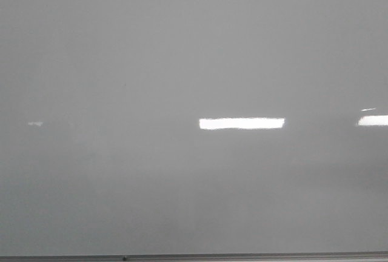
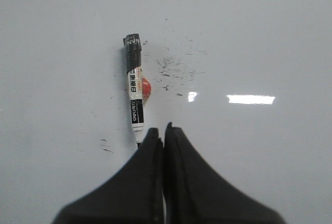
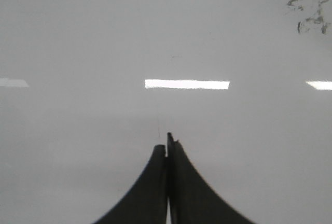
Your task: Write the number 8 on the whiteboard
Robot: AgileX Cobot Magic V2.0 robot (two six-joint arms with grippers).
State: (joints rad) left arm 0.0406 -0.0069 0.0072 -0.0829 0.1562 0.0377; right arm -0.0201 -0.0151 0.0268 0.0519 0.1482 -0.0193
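The whiteboard (image 1: 182,62) fills the front view, pale grey and glossy, and neither arm shows there. No number 8 is in view on it. In the left wrist view a black and white marker (image 2: 136,99) with a red patch at its side lies flat on the board (image 2: 259,37). My left gripper (image 2: 162,130) is shut with nothing in it, and its tips sit just beside the marker's near end. My right gripper (image 3: 167,143) is also shut and empty over bare board (image 3: 78,37).
Faint black smudges (image 2: 176,68) mark the board beside the marker, and another smudged patch (image 3: 308,14) shows in the right wrist view. A thin grey frame edge (image 1: 242,256) runs along the board's near side. The bright white bars (image 1: 241,123) are light reflections.
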